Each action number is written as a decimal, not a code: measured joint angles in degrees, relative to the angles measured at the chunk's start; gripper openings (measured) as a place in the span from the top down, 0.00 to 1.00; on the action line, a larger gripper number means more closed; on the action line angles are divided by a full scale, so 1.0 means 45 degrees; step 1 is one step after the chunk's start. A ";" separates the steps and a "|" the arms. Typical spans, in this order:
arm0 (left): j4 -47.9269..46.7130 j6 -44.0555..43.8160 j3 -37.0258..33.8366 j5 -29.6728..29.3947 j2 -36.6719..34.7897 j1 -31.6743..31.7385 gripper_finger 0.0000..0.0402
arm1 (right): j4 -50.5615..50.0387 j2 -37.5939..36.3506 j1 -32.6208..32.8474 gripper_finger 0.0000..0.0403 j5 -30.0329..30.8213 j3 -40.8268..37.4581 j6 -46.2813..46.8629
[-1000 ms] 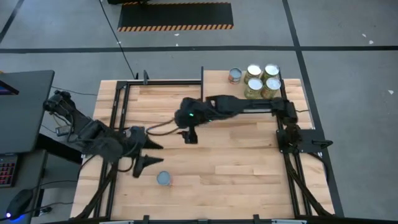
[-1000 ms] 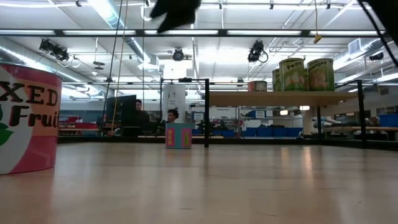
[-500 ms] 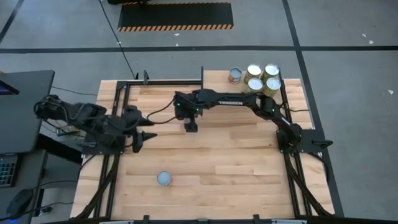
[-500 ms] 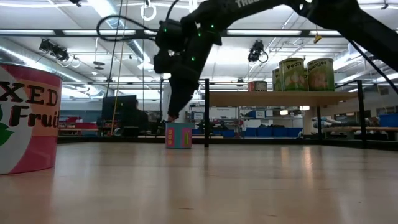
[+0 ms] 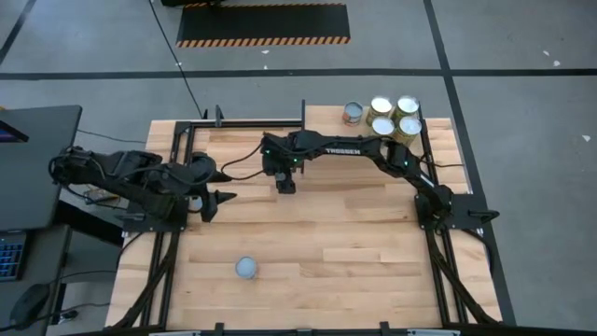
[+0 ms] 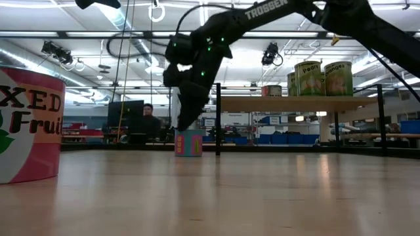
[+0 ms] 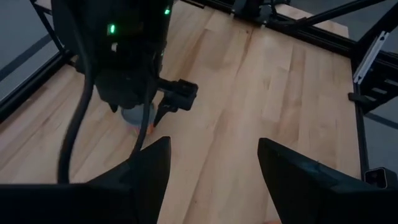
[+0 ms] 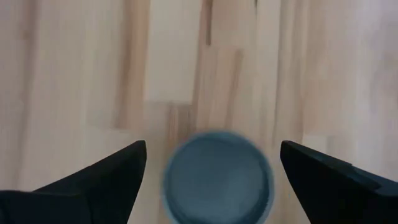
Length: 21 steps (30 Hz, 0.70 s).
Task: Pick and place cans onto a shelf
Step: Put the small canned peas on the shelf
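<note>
My right gripper [image 5: 286,186] hangs right over a can [image 8: 217,177] on the table [image 5: 354,252], pointing down at it. Its two fingers [image 8: 93,180] are spread wide, one on each side of the can's round silvery top, and I can't see them touching it. From the low camera that can [image 6: 189,143] stands upright, with a pink and blue label, just under the gripper [image 6: 180,124]. My left wrist camera sees the same can [image 7: 138,117] half hidden under the right arm.

My left gripper [image 5: 220,198] waits near the left side of the table, and its fingers [image 7: 149,171] are apart with nothing between them.

Another can [image 5: 246,269] stands alone on the near part of the table, well away from both grippers. Four cans in a tight bunch [image 5: 392,119] and one more can [image 5: 353,114] beside them stand on the shelf [image 5: 326,114] at the far right corner. A person [image 6: 148,113] sits in the room behind
</note>
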 joint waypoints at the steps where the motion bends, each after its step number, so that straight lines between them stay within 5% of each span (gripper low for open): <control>1: -0.0004 0.0000 0.0000 -0.0004 -0.0001 -0.0004 0.38 | -0.0065 0.0180 -0.0033 0.06 0.0009 -0.0004 0.0000; 13: 0.0027 -0.0003 0.0000 0.0001 0.0002 -0.0015 0.38 | -0.0628 0.0569 0.0320 0.09 0.0122 -0.0024 -0.0073; 21: 0.0083 -0.0001 0.0000 -0.0005 0.0000 -0.0019 0.39 | -0.1091 0.0475 0.0839 0.28 0.0098 -0.0019 -0.0157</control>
